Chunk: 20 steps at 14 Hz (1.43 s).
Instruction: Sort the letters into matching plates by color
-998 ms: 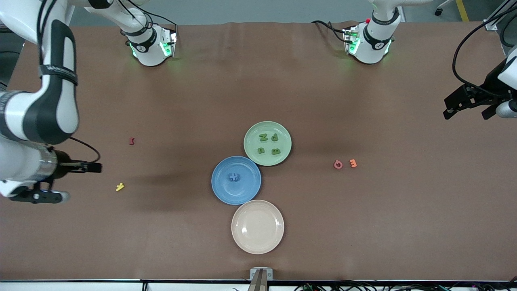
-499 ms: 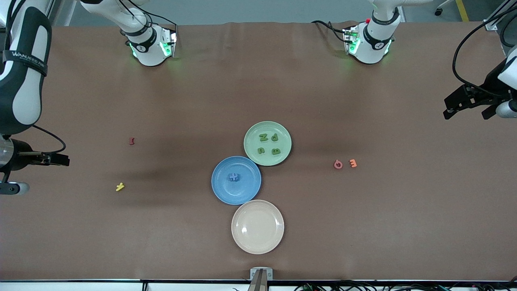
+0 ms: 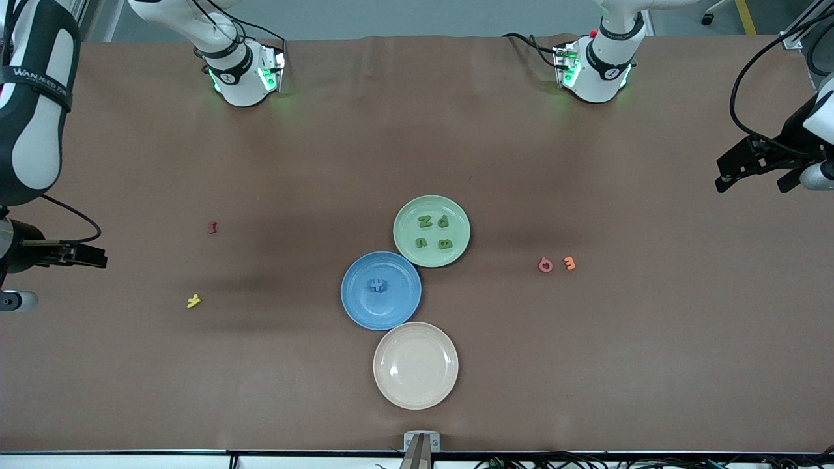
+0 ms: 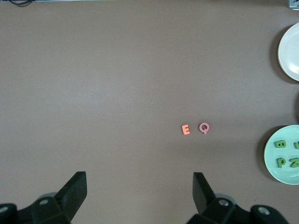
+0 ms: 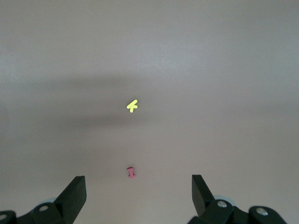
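The pale green plate holds several green letters. It touches the blue plate, which lies nearer the front camera; blue letters sit in a small heap at its middle. The green plate also shows at the rim of the left wrist view. My left gripper hangs open and empty above the left arm's end of the table. My right gripper hangs open and empty above the right arm's end.
A cream plate lies nearest the front camera, against the blue plate. A pink Q and an orange E lie toward the left arm's end. A red piece and a yellow piece lie toward the right arm's end.
My right arm has drawn back from the middle toward its own end of the table, and its shadow has shrunk. The left arm, the plates and the letters have not moved.
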{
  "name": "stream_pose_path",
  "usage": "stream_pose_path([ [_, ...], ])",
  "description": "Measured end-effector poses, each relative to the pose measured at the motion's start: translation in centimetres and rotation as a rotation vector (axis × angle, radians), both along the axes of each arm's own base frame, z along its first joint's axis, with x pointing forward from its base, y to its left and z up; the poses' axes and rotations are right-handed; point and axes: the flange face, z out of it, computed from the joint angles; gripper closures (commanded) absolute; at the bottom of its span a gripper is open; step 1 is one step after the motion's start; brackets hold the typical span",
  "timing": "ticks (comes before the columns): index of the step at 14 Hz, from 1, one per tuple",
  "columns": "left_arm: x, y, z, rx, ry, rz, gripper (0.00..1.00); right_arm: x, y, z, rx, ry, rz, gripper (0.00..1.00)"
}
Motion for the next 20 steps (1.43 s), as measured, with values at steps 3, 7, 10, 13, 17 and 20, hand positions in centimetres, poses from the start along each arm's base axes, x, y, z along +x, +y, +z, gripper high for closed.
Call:
stream_pose_path([
  [3, 0.0, 0.0, 0.0, 0.0, 0.0, 0.0, 0.0, -0.7, -0.1, 0.3, 0.008, 0.033, -0.006, 0.0],
  [7, 0.0, 0.0, 0.0, 0.0, 0.0, 0.0, 0.0, -3.2, -1.7, 2.2, 0.05, 0.058, -0.026, 0.0],
  [10, 0.0, 0.0, 0.0, 0.0, 0.0, 0.0, 0.0, -4.2, -1.8, 3.4, 0.087, 0.046, -0.015, 0.0],
  [13, 0.0, 0.0, 0.0, 0.0, 0.0, 0.0, 0.0, -4.9, -2.5, 4.8, 0.132, 0.022, 0.004, 0.0],
  [17, 0.0, 0.0, 0.0, 0.0, 0.0, 0.0, 0.0, -6.9, -2.2, 7.7, 0.136, -0.005, -0.007, 0.0],
  [20, 0.0, 0.0, 0.0, 0.0, 0.001, 0.0, 0.0, -9.0, -1.4, 8.3, 0.119, -0.016, 0.001, 0.0],
])
